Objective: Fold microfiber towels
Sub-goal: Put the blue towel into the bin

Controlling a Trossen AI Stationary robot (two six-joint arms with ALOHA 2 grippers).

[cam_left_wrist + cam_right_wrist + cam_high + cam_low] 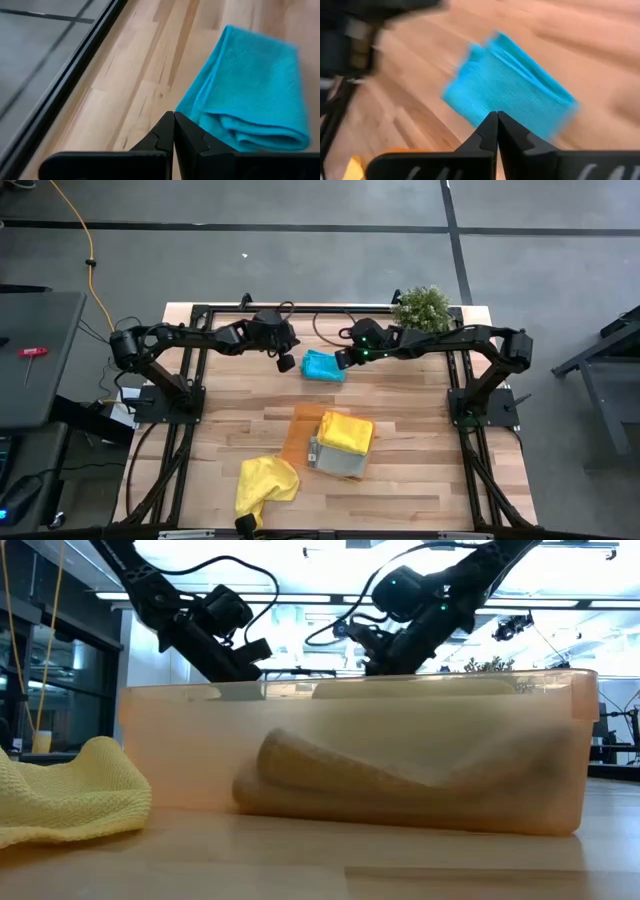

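Note:
A folded teal-blue towel [322,366] lies flat on the table's far middle; it also shows in the left wrist view [250,95] and the right wrist view [510,90]. My left gripper [286,362] is shut and hovers just left of it [174,116]. My right gripper [343,360] is shut and hovers over its right side [497,115]. A folded yellow towel [346,432] lies on a light grey towel [335,461] in the orange tray [302,430]. A crumpled yellow towel [266,482] lies near the front edge [70,795]. The lime green towel is out of view.
A potted plant [422,308] stands at the far right corner. The orange tray's wall [350,710] fills the low view, with the stacked towels dim behind it. Black frame rails [190,370] run along both table sides. Bare wood lies right of the tray.

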